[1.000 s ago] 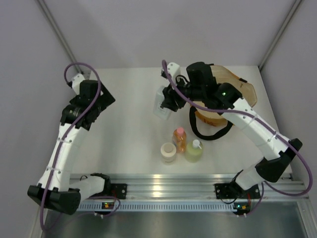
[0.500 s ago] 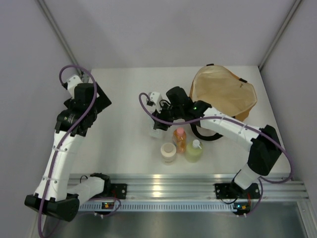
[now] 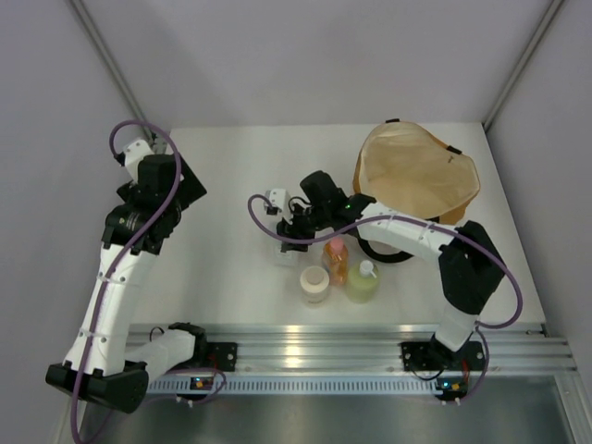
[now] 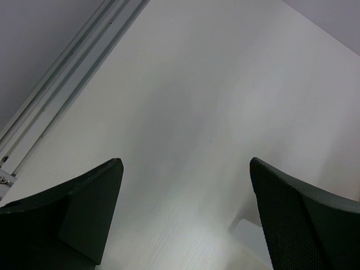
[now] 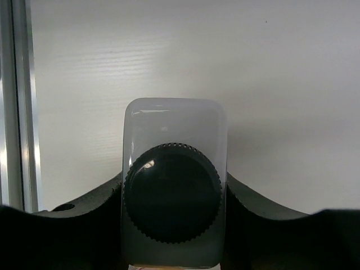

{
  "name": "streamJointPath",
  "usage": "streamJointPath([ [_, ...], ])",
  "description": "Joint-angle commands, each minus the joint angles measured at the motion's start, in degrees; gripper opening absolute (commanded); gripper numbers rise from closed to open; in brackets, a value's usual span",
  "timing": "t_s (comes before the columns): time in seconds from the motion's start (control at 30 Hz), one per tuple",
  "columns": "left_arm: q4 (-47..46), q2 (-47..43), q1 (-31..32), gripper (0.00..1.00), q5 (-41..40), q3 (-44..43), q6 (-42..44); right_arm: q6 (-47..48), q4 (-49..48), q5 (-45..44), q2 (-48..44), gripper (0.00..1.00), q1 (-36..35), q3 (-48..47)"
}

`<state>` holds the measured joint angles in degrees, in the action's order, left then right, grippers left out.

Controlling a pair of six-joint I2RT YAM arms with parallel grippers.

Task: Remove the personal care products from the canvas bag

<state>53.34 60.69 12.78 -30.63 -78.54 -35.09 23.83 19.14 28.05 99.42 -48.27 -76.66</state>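
Note:
My right gripper (image 3: 287,239) is shut on the whitish squarish bottle (image 3: 284,252) with a black cap, just left of the orange bottle (image 3: 336,262). In the right wrist view the black cap (image 5: 172,193) faces the camera and both fingers (image 5: 98,211) press the bottle's sides. I cannot tell whether it touches the table. The cream round jar (image 3: 314,283) and the pale yellow-green bottle (image 3: 362,283) stand near the front edge. The canvas bag (image 3: 418,174) lies open at the back right. My left gripper (image 3: 180,190) (image 4: 185,169) hangs open over bare table at the left.
The bag's black loop handle (image 3: 388,253) lies on the table behind the yellow-green bottle. An aluminium rail (image 3: 351,344) runs along the table's front edge. A slanted frame post (image 3: 109,63) rises at the back left, near the left arm.
The right arm carried the whitish bottle from beside the bag to the left and toward the front, lowering it next to the orange bottle. The left arm drew back slightly to the left.

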Motion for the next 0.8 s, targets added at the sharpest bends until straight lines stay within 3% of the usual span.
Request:
streamJointPath([
  [0.0, -0.2, -0.6, -0.2, 0.98, -1.6, -1.3, 1.0, 4.9, -10.4, 6.5, -1.3, 0.02, -1.0, 0.1],
  [0.3, -0.3, 0.2, -0.2, 0.98, -1.6, -1.3, 1.1, 8.0, -10.5, 6.7, 0.1, 0.11, -1.1, 2.8],
  [0.37, -0.3, 0.4, -0.2, 0.98, -1.5, -1.4, 1.0, 7.6, -10.5, 6.8, 0.3, 0.24, -1.1, 2.7],
  [0.4, -0.3, 0.4, -0.2, 0.98, -1.4, -1.6, 0.9, 7.5, -10.4, 6.8, 0.3, 0.37, -1.0, 2.7],
  [0.5, -0.3, 0.6, -0.2, 0.98, -1.2, -1.8, 1.0, 7.1, -10.4, 7.4, -0.1, 0.45, -0.9, 2.3],
  [0.6, -0.3, 1.0, -0.2, 0.98, -1.0, -2.1, 1.3, 6.8, -10.3, 7.6, -1.0, 0.6, -0.8, 2.0],
  [0.67, -0.3, 1.1, -0.2, 0.98, -0.9, -2.2, 1.3, 6.0, -10.4, 8.2, -1.9, 0.74, -0.5, 1.6],
  [0.7, -0.3, 1.3, -0.2, 0.98, -0.8, -2.3, 1.5, 5.6, -10.4, 8.5, -2.0, 0.87, -0.1, 1.3],
  [0.77, -0.3, 1.3, -0.2, 0.98, -0.1, -2.5, 1.8, 4.6, -10.3, 9.4, -3.2, 0.92, 0.5, 0.9],
])
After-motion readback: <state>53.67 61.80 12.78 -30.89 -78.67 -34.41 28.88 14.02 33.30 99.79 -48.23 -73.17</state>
